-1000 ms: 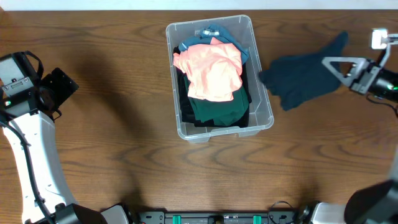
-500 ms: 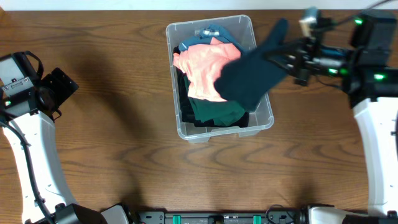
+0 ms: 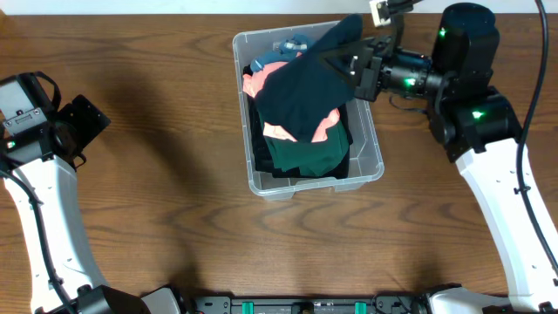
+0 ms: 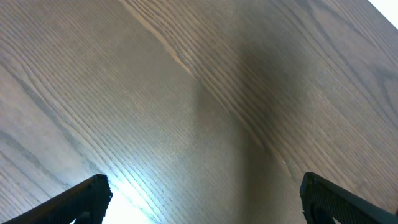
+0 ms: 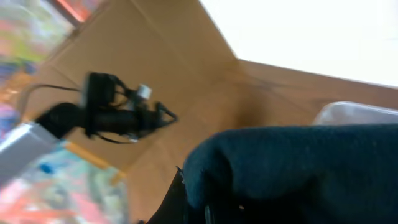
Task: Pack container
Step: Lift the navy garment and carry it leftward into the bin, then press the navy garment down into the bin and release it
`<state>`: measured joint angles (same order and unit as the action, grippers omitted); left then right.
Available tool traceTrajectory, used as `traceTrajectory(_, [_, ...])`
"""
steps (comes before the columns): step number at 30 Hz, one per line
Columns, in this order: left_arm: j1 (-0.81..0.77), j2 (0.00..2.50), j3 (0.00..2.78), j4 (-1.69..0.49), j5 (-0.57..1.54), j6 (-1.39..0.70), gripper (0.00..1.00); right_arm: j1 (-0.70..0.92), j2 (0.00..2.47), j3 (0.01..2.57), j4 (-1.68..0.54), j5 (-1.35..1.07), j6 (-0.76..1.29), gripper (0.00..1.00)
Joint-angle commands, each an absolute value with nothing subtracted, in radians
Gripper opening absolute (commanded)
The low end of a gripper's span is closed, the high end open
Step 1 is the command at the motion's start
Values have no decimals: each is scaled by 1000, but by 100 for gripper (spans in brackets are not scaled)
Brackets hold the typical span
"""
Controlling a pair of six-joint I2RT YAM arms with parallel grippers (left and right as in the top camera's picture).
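Whereas a second ago the dark teal garment (image 3: 301, 92) was right of the container (image 3: 373, 170), the right gripper (image 3: 342, 63), clenched on it, has swung it left over the mid-table tub and its peach top (image 3: 275, 131). Letting go looks next. The left gripper (image 4: 205, 202) hangs released, far left.

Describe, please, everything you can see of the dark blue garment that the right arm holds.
The dark blue garment is a soft, crumpled cloth of a deep teal-blue colour, with no print visible. The right end effector is shut on its upper part, and one corner sticks out past the grip. The rest hangs over the container and hides most of the peach garment inside. Whether it rests on that garment cannot be told.
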<state>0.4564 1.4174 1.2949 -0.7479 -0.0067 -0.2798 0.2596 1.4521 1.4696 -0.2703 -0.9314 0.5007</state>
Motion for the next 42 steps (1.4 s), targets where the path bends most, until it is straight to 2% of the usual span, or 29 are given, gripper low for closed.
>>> traceTrajectory(1, [462, 1405, 1304, -748, -12, -263, 98, 295, 1444, 1484, -238, -1012, 705, 1])
traceTrajectory(11, [462, 1405, 1304, -748, -12, -263, 98, 308, 1463, 1483, -334, -860, 783, 1])
traceTrajectory(18, [462, 1405, 1304, -748, -12, -263, 98, 309, 1608, 1475, -346, -735, 797, 1])
traceTrajectory(22, [462, 1405, 1304, -748, -12, -263, 98, 309, 1755, 1475, -258, -664, 801, 1])
traceTrajectory(25, [462, 1405, 1304, -748, -12, -263, 98, 309, 1883, 1475, -91, -659, 795, 1])
traceTrajectory(29, [462, 1405, 1304, -748, -12, -263, 98, 309, 2007, 1475, 25, -653, 789, 1])
traceTrajectory(35, [462, 1405, 1304, -748, -12, -263, 98, 309, 2099, 1475, -28, -515, 713, 1])
traceTrajectory(38, [462, 1405, 1304, -748, -12, -263, 98, 308, 2098, 1476, -44, -498, 633, 11])
traceTrajectory(42, [462, 1405, 1304, -748, -12, -263, 98, 298, 2044, 1476, -51, -552, 561, 50])
